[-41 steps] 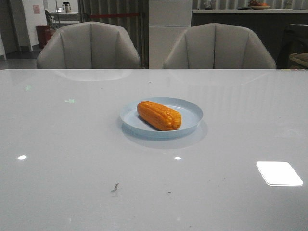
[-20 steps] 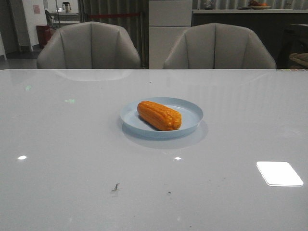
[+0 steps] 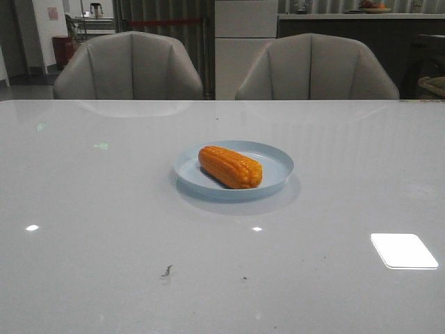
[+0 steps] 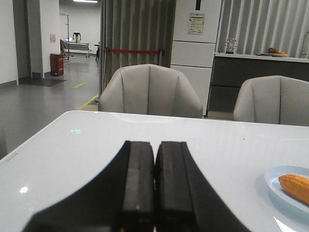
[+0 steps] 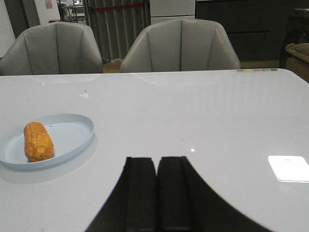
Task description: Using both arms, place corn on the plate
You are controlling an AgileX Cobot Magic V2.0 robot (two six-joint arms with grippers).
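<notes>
The orange-yellow corn (image 3: 230, 166) lies on its side inside the pale-blue plate (image 3: 278, 161) at the middle of the white table. Neither arm shows in the front view. In the left wrist view my left gripper (image 4: 155, 145) is shut and empty, with the corn (image 4: 295, 186) and plate (image 4: 273, 181) well off to one side. In the right wrist view my right gripper (image 5: 157, 160) is shut and empty, and the corn (image 5: 37, 141) lies in the plate (image 5: 72, 130) some way off to the other side.
Two grey chairs (image 3: 130, 66) (image 3: 316, 67) stand behind the table's far edge. A bright window reflection (image 3: 403, 250) lies on the glossy table (image 3: 104, 229) at the front right. A small dark speck (image 3: 167, 271) sits near the front.
</notes>
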